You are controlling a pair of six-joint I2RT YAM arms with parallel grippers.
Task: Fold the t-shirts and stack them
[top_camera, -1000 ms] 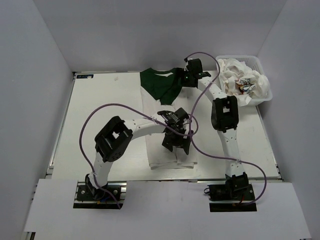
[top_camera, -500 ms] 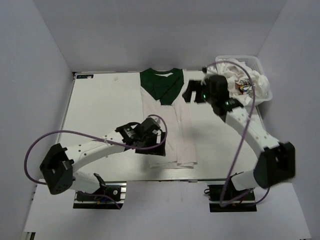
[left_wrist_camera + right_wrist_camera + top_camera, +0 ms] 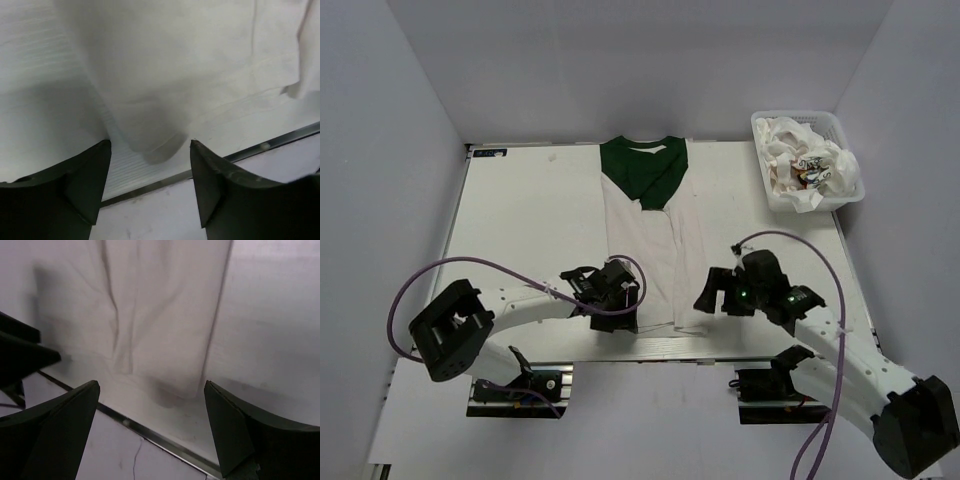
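A white t-shirt with dark green sleeves (image 3: 650,230) lies flat on the table, folded into a long narrow strip with its collar at the far end. My left gripper (image 3: 620,305) is open over the near left hem corner. In the left wrist view that corner (image 3: 155,135) lies between the spread fingers (image 3: 80,175) of the left gripper (image 3: 150,144). My right gripper (image 3: 712,296) is open beside the near right hem corner. In the right wrist view that corner (image 3: 170,360) lies just ahead of the right gripper (image 3: 151,386). Neither gripper holds cloth. Several crumpled white t-shirts (image 3: 810,165) with small colourful prints fill the basket.
The white lattice basket (image 3: 760,125) stands at the far right corner of the table. The table's near metal edge (image 3: 235,156) runs just below the hem, and it also shows in the right wrist view (image 3: 150,432). White walls enclose the table.
The right arm has swung from the green sleeve at the far end down to the near right hem corner. The left gripper has moved to the near left hem corner. The shirt lies as narrow as before.
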